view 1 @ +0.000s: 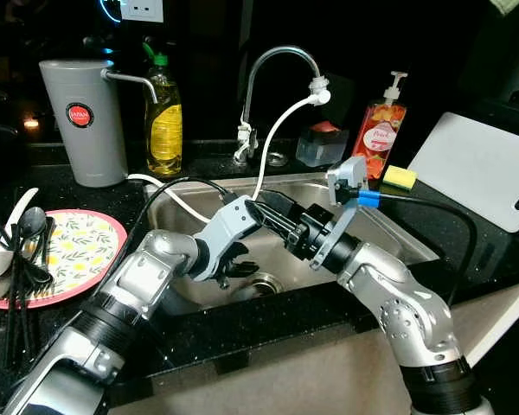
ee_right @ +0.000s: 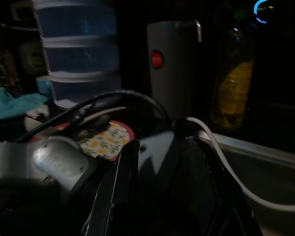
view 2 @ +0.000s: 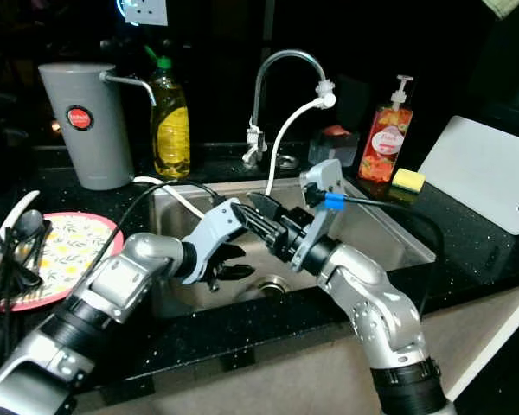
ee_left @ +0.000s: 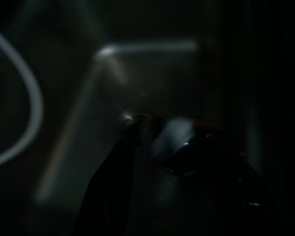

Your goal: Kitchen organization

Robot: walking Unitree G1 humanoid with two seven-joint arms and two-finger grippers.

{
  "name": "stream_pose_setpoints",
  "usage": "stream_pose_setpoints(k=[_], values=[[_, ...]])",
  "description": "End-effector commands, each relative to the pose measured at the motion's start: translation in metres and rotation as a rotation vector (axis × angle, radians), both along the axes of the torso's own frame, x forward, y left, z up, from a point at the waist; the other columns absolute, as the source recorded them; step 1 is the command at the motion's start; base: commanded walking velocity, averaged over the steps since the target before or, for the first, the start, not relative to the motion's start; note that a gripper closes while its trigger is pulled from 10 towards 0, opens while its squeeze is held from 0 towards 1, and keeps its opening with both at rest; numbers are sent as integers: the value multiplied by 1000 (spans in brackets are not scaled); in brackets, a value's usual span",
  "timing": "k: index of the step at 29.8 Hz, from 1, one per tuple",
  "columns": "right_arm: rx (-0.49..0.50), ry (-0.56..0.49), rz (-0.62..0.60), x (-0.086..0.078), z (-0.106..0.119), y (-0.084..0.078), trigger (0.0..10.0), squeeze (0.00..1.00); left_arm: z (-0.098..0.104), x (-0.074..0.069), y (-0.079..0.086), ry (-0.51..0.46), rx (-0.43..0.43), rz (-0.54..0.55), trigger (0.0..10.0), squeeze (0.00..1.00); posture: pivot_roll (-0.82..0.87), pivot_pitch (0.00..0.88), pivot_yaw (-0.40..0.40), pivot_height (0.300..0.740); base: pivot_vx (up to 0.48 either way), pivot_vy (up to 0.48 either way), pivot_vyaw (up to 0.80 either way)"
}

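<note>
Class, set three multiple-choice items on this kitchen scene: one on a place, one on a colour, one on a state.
1. Where are both grippers?
A. Over the sink
B. Over the plate
C. By the cutting board

2. What colour is the sponge?
A. Blue
B. Yellow
C. Red

3. How does the cutting board stand?
A. Flat in the sink
B. Propped at a tilt
C. Under the plate

Answers:
1 A: left gripper and right gripper meet above the sink.
2 B: the sponge beside the soap bottle is yellow.
3 B: the cutting board leans on the right counter.
</note>
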State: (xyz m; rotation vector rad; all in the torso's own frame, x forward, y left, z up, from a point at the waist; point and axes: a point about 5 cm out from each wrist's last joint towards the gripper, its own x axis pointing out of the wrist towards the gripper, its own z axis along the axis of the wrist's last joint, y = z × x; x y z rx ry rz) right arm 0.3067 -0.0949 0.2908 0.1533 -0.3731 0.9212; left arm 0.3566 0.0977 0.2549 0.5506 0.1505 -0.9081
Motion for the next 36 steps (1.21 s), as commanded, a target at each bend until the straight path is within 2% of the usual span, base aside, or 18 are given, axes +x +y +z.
stream_pose_setpoints(k=[1,2,3,4,5,6,7,10,11,14,18,21,23,24,26,28,33,36], values=[[-3,27,-29,3,-4,-6,10000,0,26,-5,0,-96,-65,-10,10000,0,51,41,-89,740,0,0,0],[-3,27,-29,3,-4,-6,10000,0,26,-5,0,-96,-65,-10,10000,0,51,41,-89,740,0,0,0],[-1,25,-29,3,-3,-6,10000,0,37,-8,4,-121,-121,14,10000,0,52,42,-89,740,0,0,0],[-1,25,-29,3,-3,-6,10000,0,37,-8,4,-121,-121,14,10000,0,52,42,-89,740,0,0,0],[2,20,-31,3,-3,-6,10000,0,48,-11,8,-130,-191,44,10000,0,53,45,-89,740,0,0,0],[2,20,-31,3,-3,-6,10000,0,48,-11,8,-130,-191,44,10000,0,53,45,-89,740,0,0,0],[21,9,-60,5,1,-8,10000,0,55,-23,14,-123,-243,27,10000,0,56,48,-88,740,0,0,0],[33,2,-78,6,3,-10,10000,0,57,-29,17,-125,-256,18,10000,0,56,49,-88,740,0,0,0],[67,-5,-125,10,8,-15,10000,0,63,-42,27,-147,-274,28,10000,0,61,52,-87,740,0,0,0],[100,-5,-180,14,11,-20,10000,0,68,-46,40,-175,-291,108,10000,0,61,52,-87,740,0,0,0],[132,2,-237,21,13,-26,10000,0,76,-44,69,-222,-310,308,10000,0,72,54,-91,740,0,0,0],[134,4,-242,21,13,-27,10000,0,77,-44,74,-226,-312,334,10000,0,73,54,-92,740,0,0,0],[135,8,-253,23,13,-27,10000,0,79,-48,90,-256,-253,425,10000,0,76,54,-92,740,0,0,0],[135,8,-253,23,13,-27,10000,0,79,-48,90,-256,-253,425,10000,0,76,54,-92,740,0,0,0],[136,14,-262,24,12,-28,10000,0,79,-45,117,-312,-149,610,10000,0,79,54,-91,740,0,0,0],[138,17,-267,25,11,-28,10000,0,78,-43,136,-331,-129,762,10000,0,80,53,-89,740,0,0,0],[140,21,-269,26,9,-27,10000,0,71,-41,164,-303,-168,989,10000,0,76,56,-83,740,0,0,0],[137,25,-270,26,8,-27,10000,0,67,-42,175,-268,-195,1054,10000,0,76,60,-83,740,0,0,0]])
